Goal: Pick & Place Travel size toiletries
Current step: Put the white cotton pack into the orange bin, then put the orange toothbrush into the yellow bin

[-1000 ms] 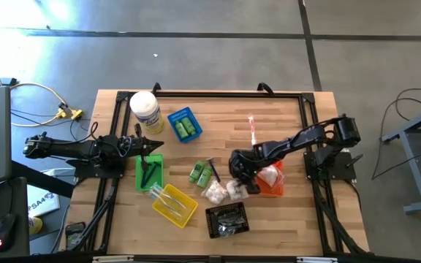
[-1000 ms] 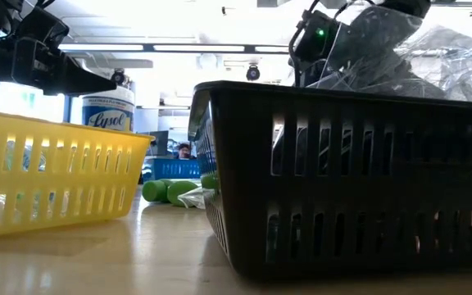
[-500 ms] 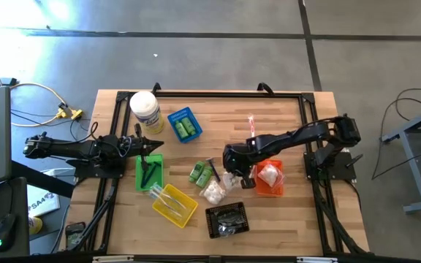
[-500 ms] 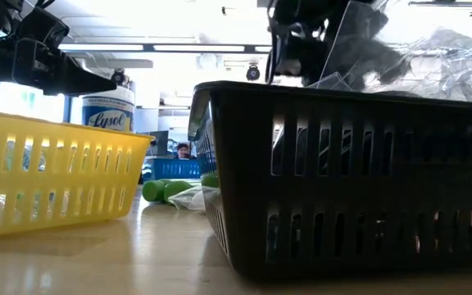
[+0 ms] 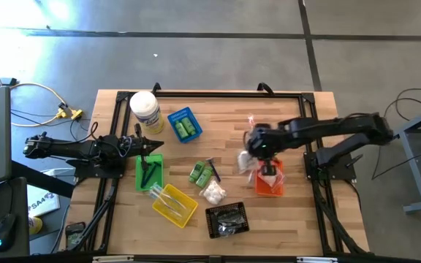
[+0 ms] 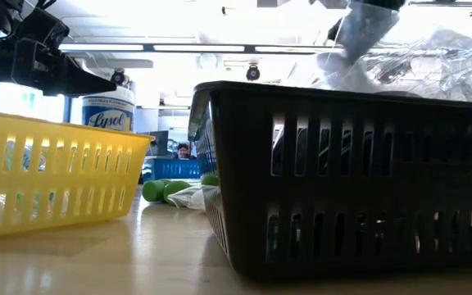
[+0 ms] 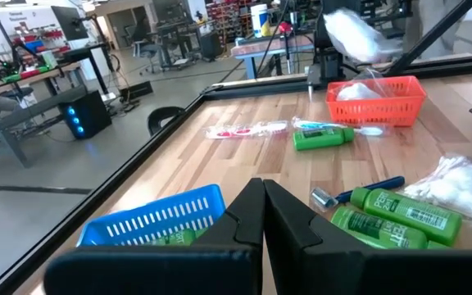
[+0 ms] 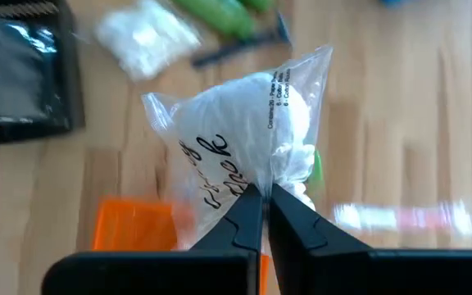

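My right gripper [image 8: 262, 199] is shut on a clear-film packet of white puffs [image 8: 236, 139], held in the air just left of the orange basket [image 5: 270, 183]. That basket holds another white packet. On the table lie a further white packet [image 5: 214, 193], green bottles [image 5: 202, 173] and a wrapped stick [image 5: 252, 128]. My left gripper [image 7: 263, 215] is shut on nothing and waits at the table's left edge, near the green basket [image 5: 150, 172]. My right gripper pinches the packet's clear film [image 8: 262, 179] at one edge between its two fingertips. The fingers come from above, slanting steeply down. The packet hangs beyond the fingertips, lifted clear of the table.
A blue basket [image 5: 183, 124] with green bottles and a big white jar [image 5: 145, 109] stand far left. A yellow basket [image 5: 174, 204] and a black basket [image 5: 226, 219] with clear wrapping inside stand near the front edge. Bare wood lies at the table's far middle.
My right gripper has risen and gone toward the table's far edge, tipping more steeply down. It has carried one of the two white packets off the table beside the green bottles. That packet now hangs clear next to the orange basket.
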### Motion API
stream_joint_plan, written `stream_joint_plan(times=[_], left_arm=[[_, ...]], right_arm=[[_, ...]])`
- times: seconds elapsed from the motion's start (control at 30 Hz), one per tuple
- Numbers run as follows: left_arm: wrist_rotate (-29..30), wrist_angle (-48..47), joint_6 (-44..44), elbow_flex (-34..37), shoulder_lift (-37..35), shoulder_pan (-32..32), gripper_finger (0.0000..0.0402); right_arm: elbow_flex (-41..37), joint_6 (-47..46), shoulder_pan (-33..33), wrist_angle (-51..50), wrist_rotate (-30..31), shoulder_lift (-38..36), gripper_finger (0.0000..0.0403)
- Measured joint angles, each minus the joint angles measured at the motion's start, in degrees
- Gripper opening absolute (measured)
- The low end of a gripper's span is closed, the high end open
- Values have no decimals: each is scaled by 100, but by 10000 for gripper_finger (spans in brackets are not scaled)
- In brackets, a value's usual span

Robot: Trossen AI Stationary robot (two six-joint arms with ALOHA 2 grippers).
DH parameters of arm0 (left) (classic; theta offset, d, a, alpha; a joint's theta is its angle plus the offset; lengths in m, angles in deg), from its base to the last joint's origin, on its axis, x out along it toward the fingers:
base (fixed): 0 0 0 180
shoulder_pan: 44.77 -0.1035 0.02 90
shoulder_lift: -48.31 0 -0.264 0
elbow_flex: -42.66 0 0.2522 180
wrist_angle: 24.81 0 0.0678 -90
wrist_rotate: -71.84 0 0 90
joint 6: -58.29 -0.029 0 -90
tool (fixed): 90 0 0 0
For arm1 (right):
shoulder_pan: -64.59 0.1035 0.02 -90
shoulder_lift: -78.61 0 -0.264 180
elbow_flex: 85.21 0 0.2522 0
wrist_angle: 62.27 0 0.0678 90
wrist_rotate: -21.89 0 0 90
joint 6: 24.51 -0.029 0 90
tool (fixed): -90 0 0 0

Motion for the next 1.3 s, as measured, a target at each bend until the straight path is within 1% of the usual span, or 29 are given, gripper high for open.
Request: stream_joint_plan(times=[0.17,0.3,0.37,0.5,0.6,0.8,0.9,1.0,1.2,1.3], left_arm=[[-1,1,11,0,0,0,0],[-2,4,9,0,0,0,0],[-16,5,1,0,0,0,0],[-20,9,-35,0,0,0,0],[-17,20,-72,0,0,0,0],[-15,281,-200,0,0,0,0],[-15,394,-199,0,-2,0,0],[-13,396,-199,0,0,0,0],[-13,387,-199,0,0,0,0],[-11,387,-199,0,0,0,0]], right_arm=[[-21,-946,35,-1151,32,-348,5],[-273,-1593,200,-1594,-288,-323,7],[-499,-1737,242,-1549,-484,-318,6],[-1148,-1986,320,-1348,-602,-231,6],[-1439,-2035,340,-1031,-699,-179,11],[-1543,-1926,337,-330,-870,-79,9],[-1535,-2054,337,-237,-935,-10,13],[-1539,-2107,337,-347,-1015,52,38],[-1534,-2082,337,-394,-1045,77,135],[-1534,-2056,337,-427,-1004,71,174]])
